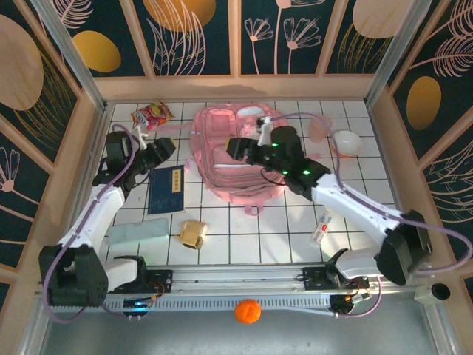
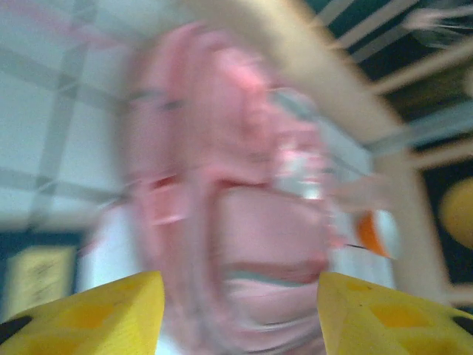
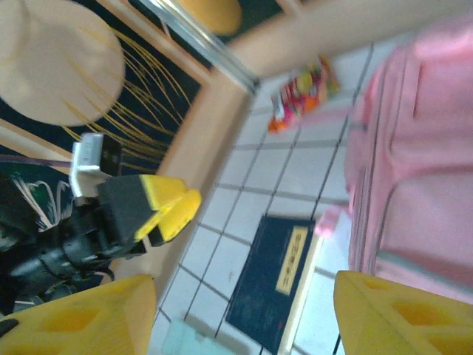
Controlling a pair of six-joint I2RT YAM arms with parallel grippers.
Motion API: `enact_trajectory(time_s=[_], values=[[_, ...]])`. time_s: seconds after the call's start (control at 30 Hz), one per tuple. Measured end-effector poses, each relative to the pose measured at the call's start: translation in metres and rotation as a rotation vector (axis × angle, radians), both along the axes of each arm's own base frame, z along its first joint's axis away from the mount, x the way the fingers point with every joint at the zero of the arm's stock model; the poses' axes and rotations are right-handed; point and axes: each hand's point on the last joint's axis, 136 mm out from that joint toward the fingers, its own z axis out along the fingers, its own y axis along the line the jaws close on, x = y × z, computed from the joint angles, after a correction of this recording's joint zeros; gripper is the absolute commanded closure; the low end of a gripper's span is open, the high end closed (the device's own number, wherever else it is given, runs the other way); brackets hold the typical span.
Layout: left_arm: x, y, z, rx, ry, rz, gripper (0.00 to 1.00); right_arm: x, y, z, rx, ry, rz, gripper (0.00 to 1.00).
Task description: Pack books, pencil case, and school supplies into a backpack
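Left hand [image 1: 164, 149] released — just beyond book [image 1: 165, 189], right hand [image 1: 233, 148] closing over backpack [image 1: 222, 126]

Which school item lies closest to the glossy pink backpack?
The thin dark navy book with yellow band, beside the backpack; the mint pouch, tan box and white oblong item lie farther.

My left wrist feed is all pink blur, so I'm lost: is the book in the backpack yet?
Observer: No. The navy book lies flat outside, just left of the backpack.
Operator: What else is unpacked?
Observer: The mint pencil case and the tan box sit side by side below the book in the top view.
Operator: Where is the other arm?
Observer: The right claw hovers open over the backpack's middle.
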Motion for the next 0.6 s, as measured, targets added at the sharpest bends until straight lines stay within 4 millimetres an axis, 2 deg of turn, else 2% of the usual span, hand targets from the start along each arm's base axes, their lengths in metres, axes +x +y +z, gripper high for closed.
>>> enact_trajectory(time_s=[0.03, 0.1, 0.13, 0.23, 0.33, 0.43, 0.6], values=[[-0.005, 0.019, -0.027, 0.021, 0.086, 0.062, 0.37, -0.002, 0.012, -0.012, -0.021, 0.040, 0.014, 0.40], [-0.016, 0.040, -0.060, 0.064, 0.199, 0.139, 0.34, -0.007, 0.038, -0.035, -0.057, 0.115, 0.039, 0.44], [-0.021, 0.047, -0.070, 0.085, 0.236, 0.161, 0.34, -0.009, 0.051, -0.048, -0.076, 0.156, 0.052, 0.47], [-0.027, 0.060, -0.091, 0.139, 0.307, 0.206, 0.36, -0.013, 0.084, -0.079, -0.111, 0.251, 0.084, 0.50], [-0.031, 0.069, -0.118, 0.189, 0.390, 0.225, 0.41, -0.013, 0.110, -0.114, -0.171, 0.334, 0.106, 0.51], [-0.039, 0.075, -0.142, 0.230, 0.459, 0.228, 0.41, -0.012, 0.134, -0.144, -0.229, 0.391, 0.138, 0.53], [-0.044, 0.081, -0.151, 0.274, 0.479, 0.236, 0.40, -0.013, 0.163, -0.176, -0.298, 0.453, 0.181, 0.53]])
